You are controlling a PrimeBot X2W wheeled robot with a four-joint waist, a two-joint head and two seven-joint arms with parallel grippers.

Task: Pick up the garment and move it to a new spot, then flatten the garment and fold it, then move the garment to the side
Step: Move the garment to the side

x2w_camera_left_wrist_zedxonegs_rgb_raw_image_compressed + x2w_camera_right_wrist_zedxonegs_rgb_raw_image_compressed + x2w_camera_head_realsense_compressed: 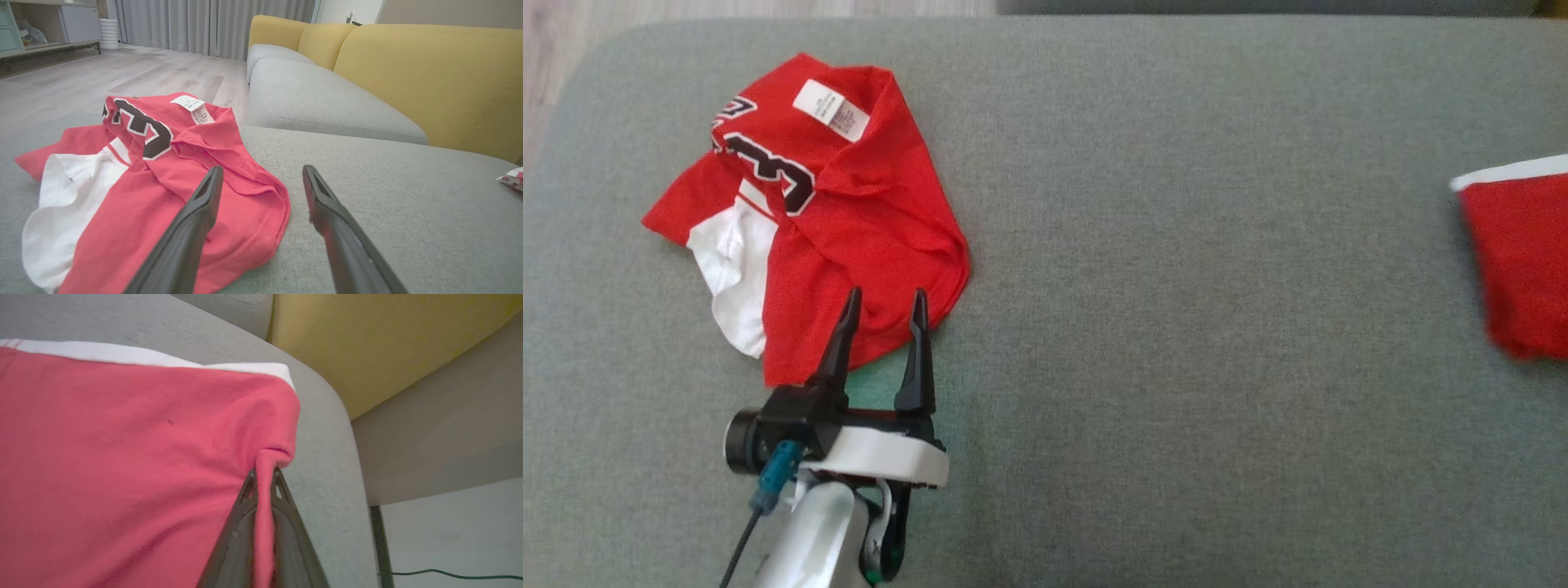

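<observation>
Two red garments are lying on the grey seat cushion (1176,327), well apart, with a wide stretch of bare, finely woven upholstery between them.

Item 1: the red garment (1523,261) is sitting at the cushion's right side, partly cut off by the head view's edge. The cloth is looking smooth and matte, with a white band (1511,171) running along one hem. In the right wrist view the right gripper (264,471) is grasping this garment (122,457): its jaws are clenching a narrow ridge of red fabric, which is puckering just above the fingertips. The pinch is sitting near the cushion's rounded corner (327,437); beyond that rim a yellow backrest (347,343) is rising and a dark cable (449,575) is trailing over pale floor.

Item 2: the crumpled jersey (866,212) is lying toward the far left, bunched in soft folds, fine mesh, showing a white panel (735,278), black numerals outlined in white, and a white care label (832,109).

The left gripper (887,294) is hovering at the jersey's near hem, its jaws standing released and wide, holding nothing. The left wrist view is showing its fingers spread over the jersey (171,196) and the bare cushion (388,204), with wooden floor (102,77) beyond.
</observation>
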